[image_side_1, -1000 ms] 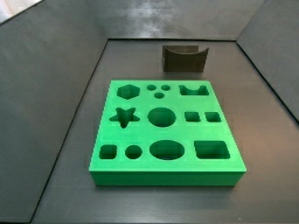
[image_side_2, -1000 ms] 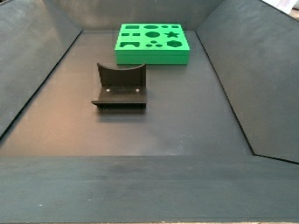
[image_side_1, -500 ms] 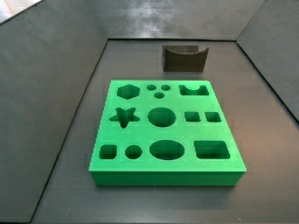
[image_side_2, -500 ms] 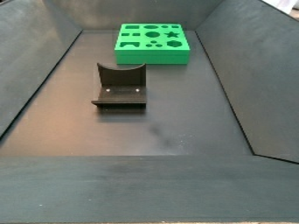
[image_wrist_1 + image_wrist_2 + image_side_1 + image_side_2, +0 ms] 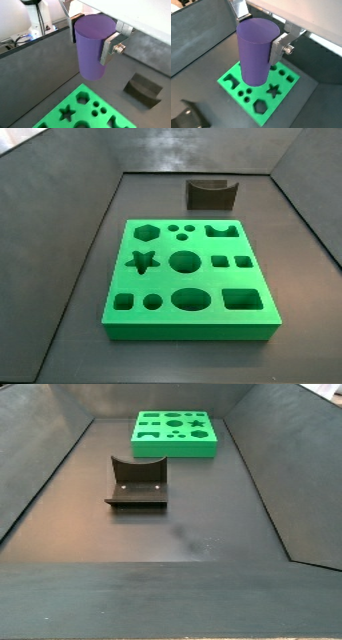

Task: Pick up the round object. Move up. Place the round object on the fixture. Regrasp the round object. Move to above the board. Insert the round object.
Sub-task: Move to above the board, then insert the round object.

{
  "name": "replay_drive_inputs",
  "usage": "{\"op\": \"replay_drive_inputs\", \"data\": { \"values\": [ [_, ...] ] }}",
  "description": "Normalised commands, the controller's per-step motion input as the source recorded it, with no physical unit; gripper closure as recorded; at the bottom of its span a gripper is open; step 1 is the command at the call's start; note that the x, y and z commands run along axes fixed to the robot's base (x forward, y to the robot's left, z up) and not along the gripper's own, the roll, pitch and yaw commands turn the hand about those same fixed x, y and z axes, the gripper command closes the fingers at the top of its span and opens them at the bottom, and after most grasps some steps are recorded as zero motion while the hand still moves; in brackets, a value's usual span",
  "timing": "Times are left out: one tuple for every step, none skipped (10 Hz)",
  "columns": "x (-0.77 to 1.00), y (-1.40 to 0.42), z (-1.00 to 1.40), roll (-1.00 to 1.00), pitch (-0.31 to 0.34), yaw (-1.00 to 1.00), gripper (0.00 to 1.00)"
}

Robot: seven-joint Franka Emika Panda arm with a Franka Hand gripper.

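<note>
End effector [image 5: 91, 31] clamping round object [image 5: 91, 47] (upright), above board [image 5: 258, 86]

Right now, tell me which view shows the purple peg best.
A wrist view: the purple peg shows nearly full length, upright in the hand above the green board. Both wrist views show it; neither side view does.

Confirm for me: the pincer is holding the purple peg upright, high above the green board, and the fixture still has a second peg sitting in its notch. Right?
Not quite. The fixture is empty; both side views show its notch bare. The rest holds: in both wrist views the pincer grips the purple peg upright, high above the green board.
</note>
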Motion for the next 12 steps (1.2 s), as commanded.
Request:
{"op": "replay_drive_inputs", "data": {
  "values": [
    [-0.12, -0.07, 0.0, -0.3, -0.065, -0.02, 1.0],
    [-0.09, -0.03, 0.0, -0.21, -0.063, -0.02, 1.0],
    [0.0, -0.03, 0.0, 0.0, 0.0, 0.0, 1.0],
    [0.0, 0.0, 0.0, 0.0, -0.017, 0.0, 1.0],
    [0.0, -0.19, -0.13, 0.0, -0.093, 0.02, 1.0],
    [0.15, -0.3, -0.23, 0.0, -0.104, 0.0, 1.0],
    [0.18, -0.35, -0.31, 0.0, -0.123, 0.0, 1.0],
    [0.19, -0.35, -0.39, 0.02, -0.139, 0.0, 1.0],
    [0.19, -0.28, -0.46, 0.01, -0.14, 0.0, 1.0],
    [0.24, -0.18, -0.51, 0.03, -0.107, 0.0, 1.0],
    [0.11, -0.15, -0.55, 0.07, -0.143, 0.0, 1.0],
    [0.07, -0.12, -0.57, 0.07, -0.13, 0.02, 1.0]
  ]
}}
